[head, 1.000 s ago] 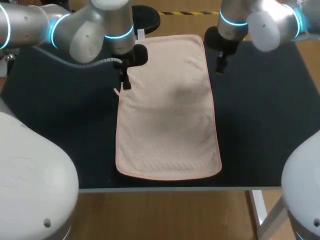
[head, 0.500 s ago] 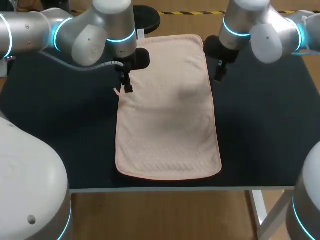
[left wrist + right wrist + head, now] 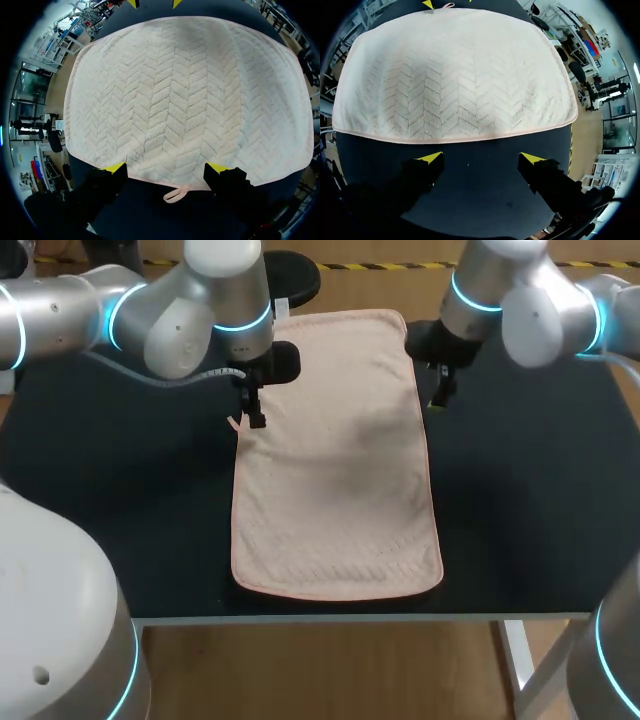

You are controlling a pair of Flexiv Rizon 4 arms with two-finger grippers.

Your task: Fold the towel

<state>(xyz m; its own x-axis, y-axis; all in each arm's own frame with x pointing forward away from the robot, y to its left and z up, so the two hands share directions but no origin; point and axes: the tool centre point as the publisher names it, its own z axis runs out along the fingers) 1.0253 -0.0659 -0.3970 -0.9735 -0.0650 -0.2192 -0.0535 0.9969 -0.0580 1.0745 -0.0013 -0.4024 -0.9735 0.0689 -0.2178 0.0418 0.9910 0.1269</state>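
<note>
Wrist views: my left pincer [image 3: 167, 168] is spread at the towel [image 3: 185, 95] edge, my right pincer [image 3: 480, 158] spread just short of it. Nothing gripped; I judge folding unstarted.

Left arm [image 3: 170, 320]: rounded silver-grey links, glowing cyan rings at the joints, black wrist.
Cable [image 3: 160, 376]: grey, looping along the left arm to its wrist.
Right arm [image 3: 540, 310]: same silver shells, cyan rings, black wrist.
Left gripper [image 3: 166, 167]: black fingers, yellow triangular tips.
Right gripper [image 3: 480, 159]: black fingers, yellow tips.
</note>
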